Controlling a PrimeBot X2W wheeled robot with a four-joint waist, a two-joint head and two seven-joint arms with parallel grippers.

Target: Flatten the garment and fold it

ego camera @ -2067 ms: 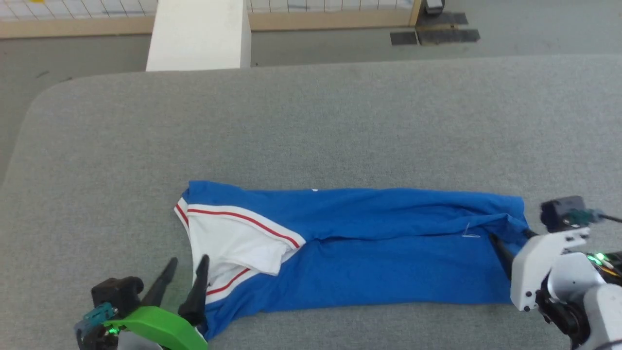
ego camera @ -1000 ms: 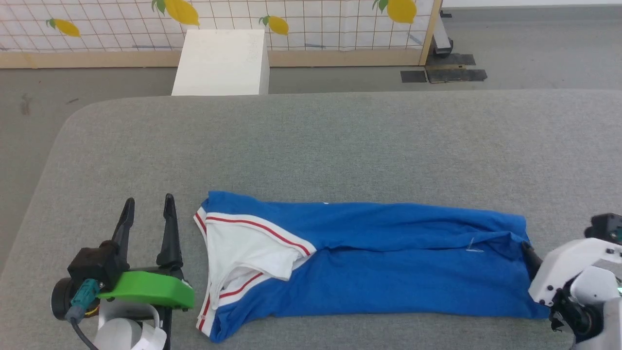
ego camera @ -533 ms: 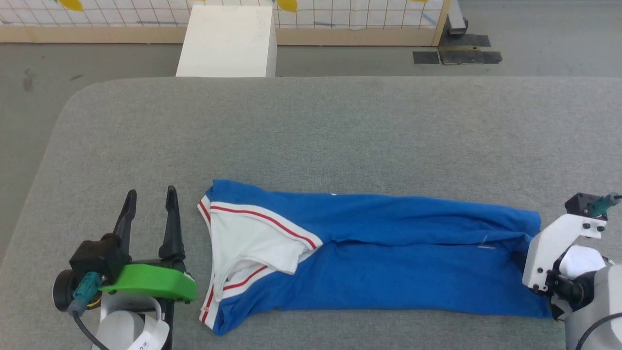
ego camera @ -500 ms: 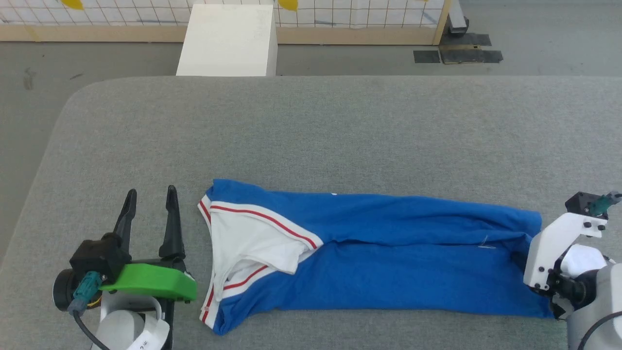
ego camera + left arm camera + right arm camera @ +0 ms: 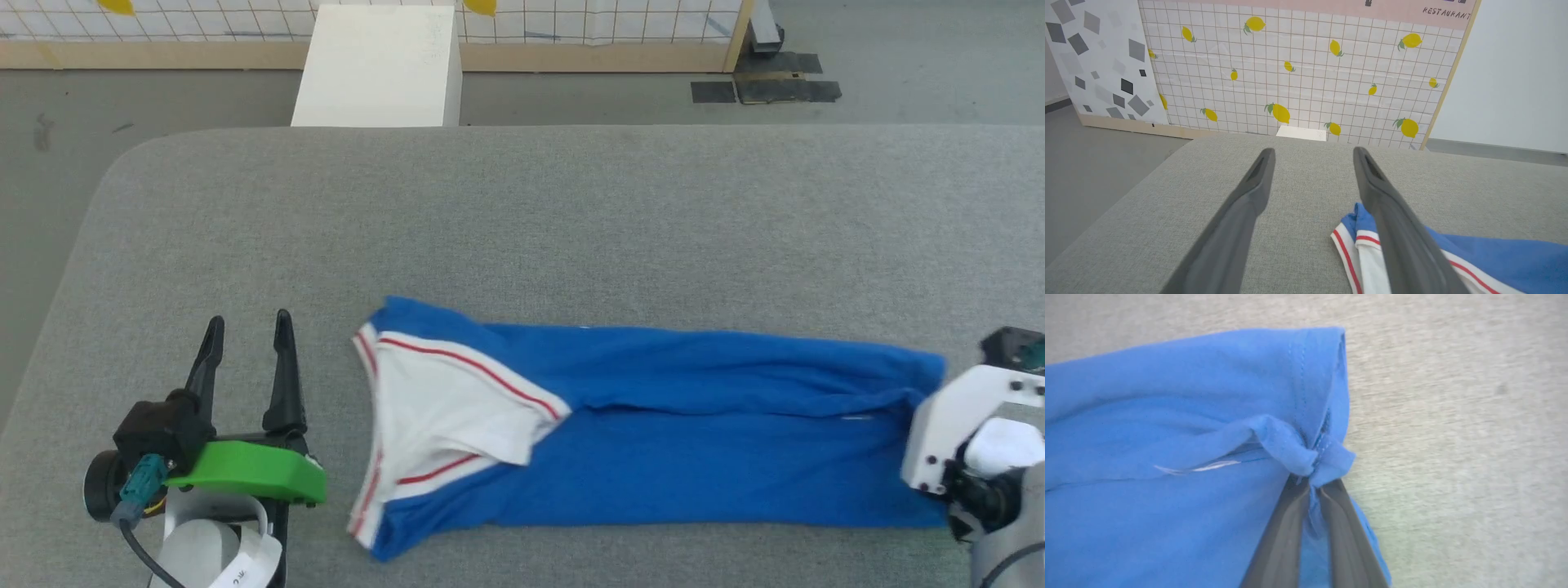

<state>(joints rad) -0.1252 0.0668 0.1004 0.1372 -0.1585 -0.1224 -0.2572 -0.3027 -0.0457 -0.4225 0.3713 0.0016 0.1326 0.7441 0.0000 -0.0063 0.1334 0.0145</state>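
Observation:
The garment (image 5: 694, 441) lies in a long folded strip across the near part of the grey table (image 5: 522, 229). It is royal blue, and its left end is a white panel (image 5: 441, 408) with thin red stripes. My right gripper (image 5: 1312, 482) is shut on a bunched bit of the blue hem at the garment's right end. In the head view its white wrist housing (image 5: 955, 433) hides the fingers. My left gripper (image 5: 249, 320) is held open above the table just left of the white end, with nothing between its fingers (image 5: 1257, 179). The garment's striped corner (image 5: 1355, 241) lies beside the right finger.
A white box (image 5: 375, 65) stands on the floor beyond the table's far edge. Behind it is a lemon-patterned grid panel (image 5: 1306, 73) on a wooden base. Dark mats (image 5: 763, 86) lie on the floor at the back right. The table's rounded corner (image 5: 122, 163) is at far left.
My right gripper has shut on the hem at the garment's right end. The whole garment has slid a little to the right. The left gripper has stayed open and risen.

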